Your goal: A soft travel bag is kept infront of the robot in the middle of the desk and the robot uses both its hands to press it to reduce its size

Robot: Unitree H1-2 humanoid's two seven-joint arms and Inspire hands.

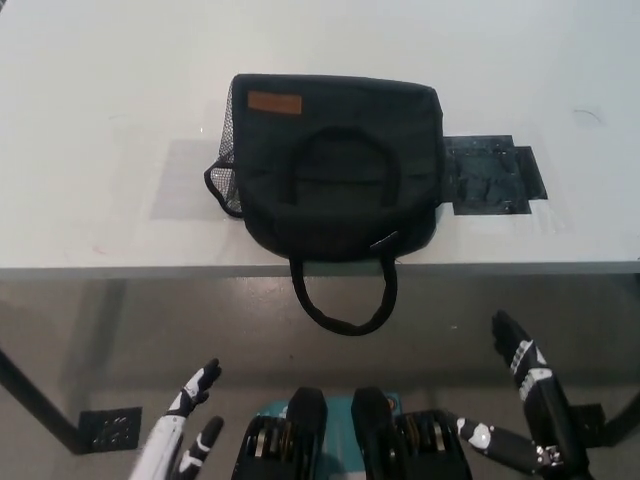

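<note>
The travel bag [335, 165] sits flat on the white desk [100, 120], centred in front of the robot, its near edge right at the desk's front lip and one carry handle [343, 300] drooping over that lip into open air. Both hands are held back, short of the desk edge and well apart from the bag. The white left hand [190, 420] shows at the lower left with fingers spread and nothing in it; the black right hand [520, 400] sits at the lower right, fingers also splayed, holding nothing. From each hand the bag lies up and inward: up and to the right for the left hand, up and to the left for the right. The bag's long axis runs side to side across the desk, so its short ends face outward, one toward each hand's side, which looks well suited to a squeeze from both flanks. Neither hand looks clearly nearer; they flank the bag about evenly. A mesh pocket [225, 165] marks the bag's left end, and a dark flat patch [490, 180] lies on the desk just beside its right end. Judging by this, the pressing has not begun, and both hands need to move forward over the desk edge first.
</note>
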